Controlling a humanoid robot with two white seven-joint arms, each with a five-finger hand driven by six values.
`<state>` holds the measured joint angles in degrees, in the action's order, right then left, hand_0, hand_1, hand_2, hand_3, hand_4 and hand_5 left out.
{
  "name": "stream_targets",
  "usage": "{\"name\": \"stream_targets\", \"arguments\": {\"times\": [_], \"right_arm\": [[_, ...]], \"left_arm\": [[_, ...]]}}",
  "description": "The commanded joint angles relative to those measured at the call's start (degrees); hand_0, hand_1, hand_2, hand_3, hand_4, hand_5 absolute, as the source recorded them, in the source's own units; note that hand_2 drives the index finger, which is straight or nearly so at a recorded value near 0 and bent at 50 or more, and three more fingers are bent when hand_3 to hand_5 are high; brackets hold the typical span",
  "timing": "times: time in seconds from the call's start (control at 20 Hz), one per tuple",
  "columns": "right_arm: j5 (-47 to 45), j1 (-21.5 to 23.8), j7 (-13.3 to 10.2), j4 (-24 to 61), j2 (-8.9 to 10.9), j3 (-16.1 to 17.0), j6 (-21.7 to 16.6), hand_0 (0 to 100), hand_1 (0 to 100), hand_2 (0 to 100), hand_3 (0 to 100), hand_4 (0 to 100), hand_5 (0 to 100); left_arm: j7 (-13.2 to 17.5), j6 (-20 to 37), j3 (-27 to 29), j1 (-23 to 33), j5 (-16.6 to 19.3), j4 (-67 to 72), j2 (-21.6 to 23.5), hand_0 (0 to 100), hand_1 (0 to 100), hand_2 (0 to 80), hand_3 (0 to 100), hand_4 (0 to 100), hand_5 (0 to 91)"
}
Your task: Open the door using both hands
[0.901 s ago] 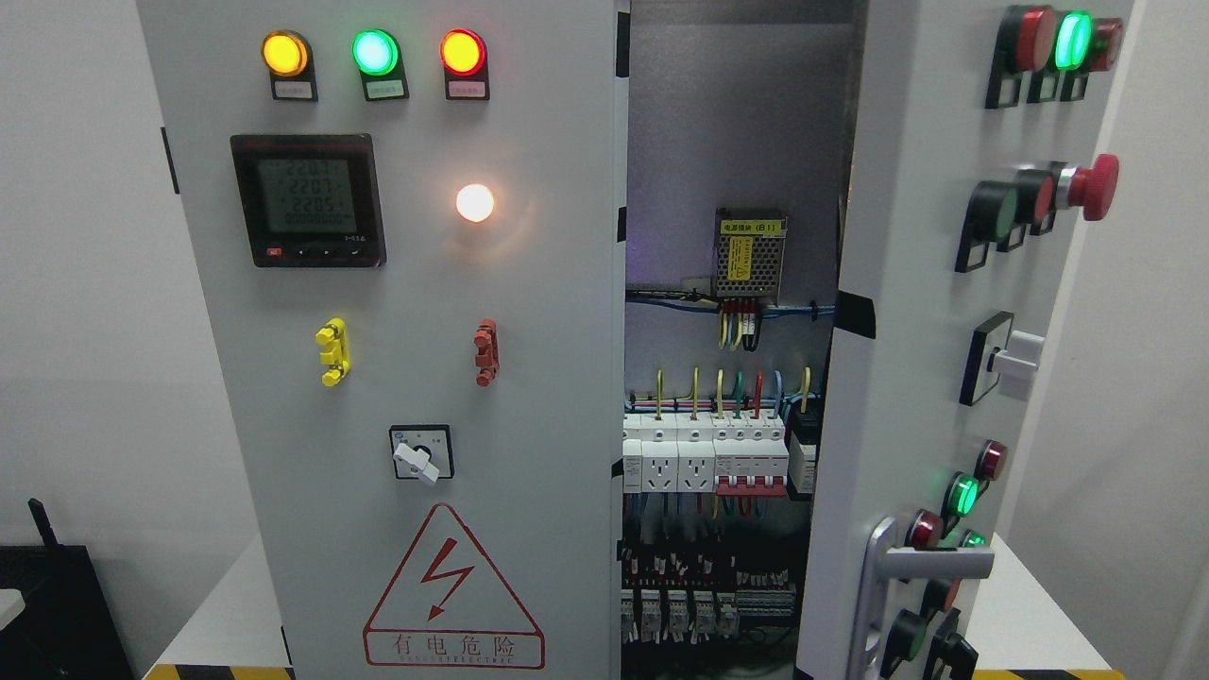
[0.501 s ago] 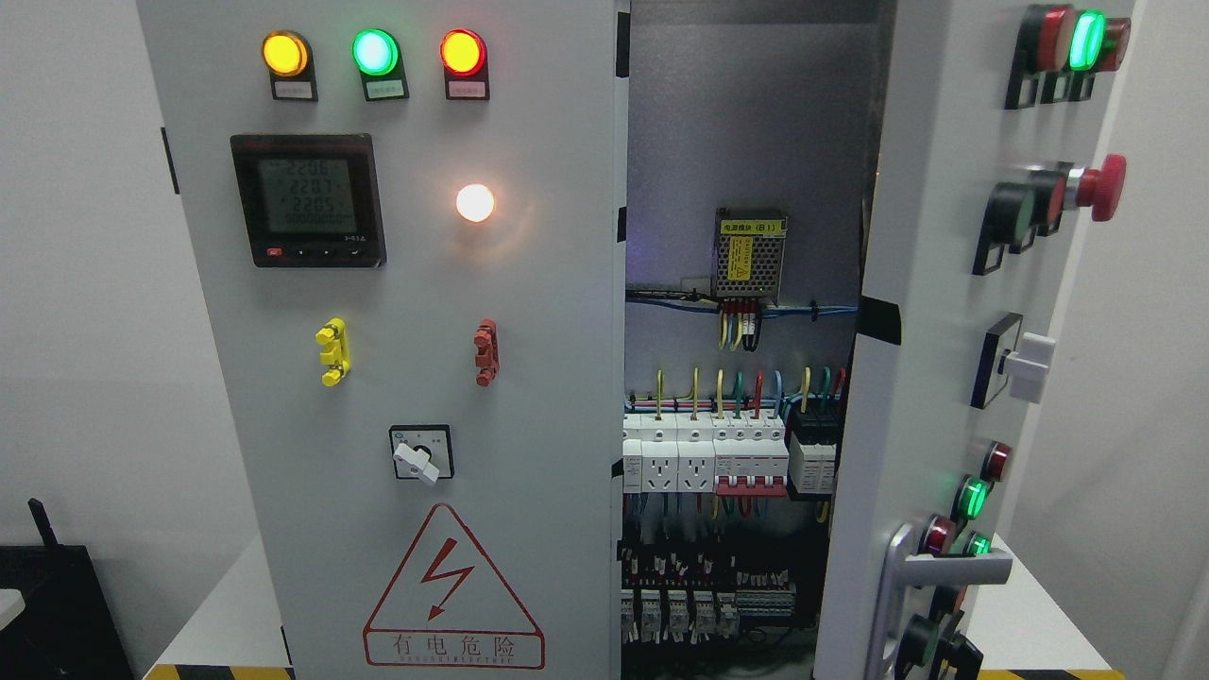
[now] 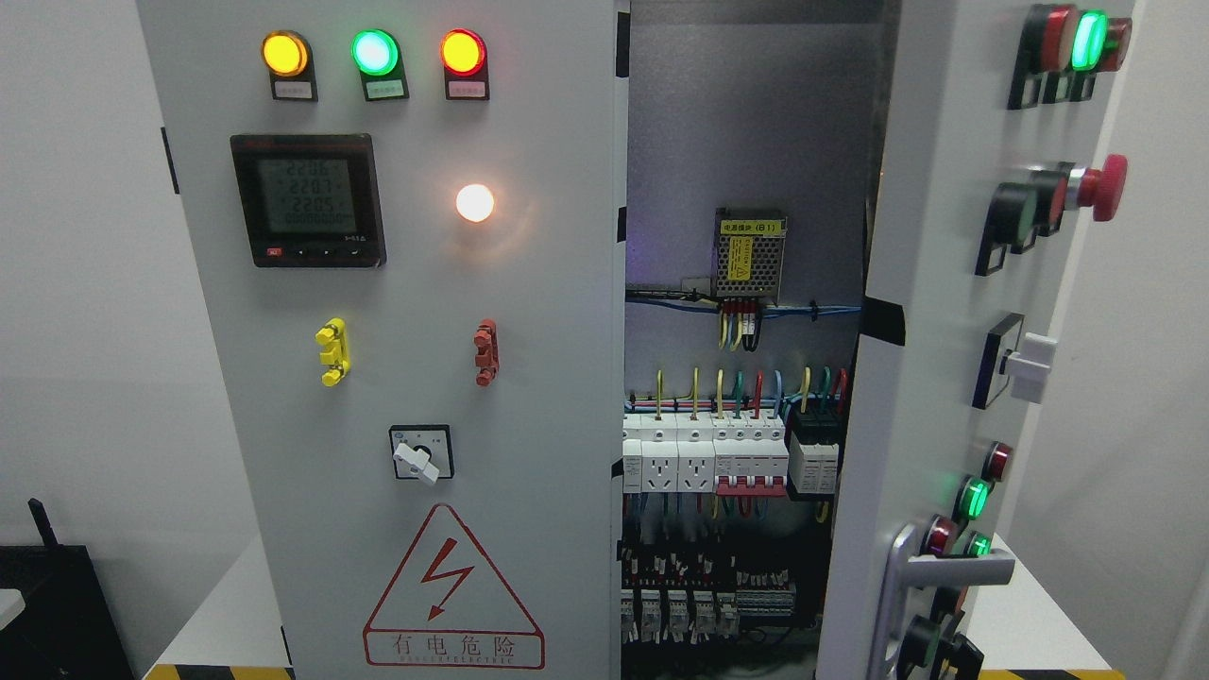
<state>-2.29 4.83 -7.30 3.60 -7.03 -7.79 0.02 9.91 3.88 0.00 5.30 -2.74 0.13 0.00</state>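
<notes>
A grey electrical cabinet fills the head view. Its right door [image 3: 935,312] stands swung open toward me, hinged at the right, with a silver lever handle [image 3: 949,571] near its lower edge and several buttons and lamps on its face. The left door [image 3: 416,397] is closed; it carries three lamps, a digital meter [image 3: 309,199], a rotary switch [image 3: 421,455] and a red warning triangle. Between the doors the inside shows a power supply [image 3: 750,253], wiring and breakers [image 3: 718,458]. Neither of my hands nor arms is in view.
The cabinet stands on a white table [image 3: 217,614] with yellow-black tape at its front edge. A black object [image 3: 57,604] sits at the lower left. White walls lie on both sides.
The right door has swung further open to the right, showing more of the breakers and wiring inside; it moved less in the last half second.
</notes>
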Motion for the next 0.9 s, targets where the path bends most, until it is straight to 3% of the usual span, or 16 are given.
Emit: {"name": "stream_targets", "arguments": {"times": [0.0,0.1,0.15,0.25,0.35,0.4,0.45,0.65,0.75,0.85], "right_arm": [[0.00,0.00,0.00,0.00,0.00,-0.03,0.07,12,39,0,0,0,0],[0.00,0.00,0.00,0.00,0.00,-0.03,-0.02,12,39,0,0,0,0],[0.00,0.00,0.00,0.00,0.00,0.06,-0.02,12,39,0,0,0,0],[0.00,0.00,0.00,0.00,0.00,0.06,-0.02,12,39,0,0,0,0],[0.00,0.00,0.00,0.00,0.00,-0.03,-0.02,12,39,0,0,0,0],[0.00,0.00,0.00,0.00,0.00,-0.03,-0.02,12,39,0,0,0,0],[0.00,0.00,0.00,0.00,0.00,0.06,-0.02,12,39,0,0,0,0],[0.00,0.00,0.00,0.00,0.00,-0.03,-0.02,12,39,0,0,0,0],[0.00,0.00,0.00,0.00,0.00,0.06,-0.02,12,39,0,0,0,0],[0.00,0.00,0.00,0.00,0.00,0.06,-0.02,12,39,0,0,0,0]], "left_arm": [[0.54,-0.10,-1.41,2.50,-0.16,-7.98,-0.70,12,39,0.0,0,0,0.0],[1.25,-0.54,-1.06,11.27,-1.73,-25.70,0.78,12,39,0.0,0,0,0.0],[1.34,-0.45,0.25,15.84,-4.00,-36.67,3.66,12,39,0.0,0,0,0.0],[1.95,-0.10,5.59,24.89,-10.49,-58.03,6.76,12,39,0.0,0,0,0.0],[2.48,0.25,10.34,29.92,-16.73,-74.05,7.99,12,39,0.0,0,0,0.0],[2.48,0.69,13.68,32.21,-20.51,-80.66,10.78,12,39,0.0,0,0,0.0],[2.48,1.48,16.23,34.67,-25.42,-85.51,14.38,12,39,0.0,0,0,0.0],[3.18,10.07,25.11,42.49,-50.98,-93.64,32.82,12,39,0.0,0,0,0.0],[6.59,14.82,28.64,45.14,-62.68,-93.21,44.33,12,39,0.0,0,0,0.0],[12.90,15.28,31.63,46.03,-72.10,-91.89,52.69,12,39,0.0,0,0,0.0]]}}
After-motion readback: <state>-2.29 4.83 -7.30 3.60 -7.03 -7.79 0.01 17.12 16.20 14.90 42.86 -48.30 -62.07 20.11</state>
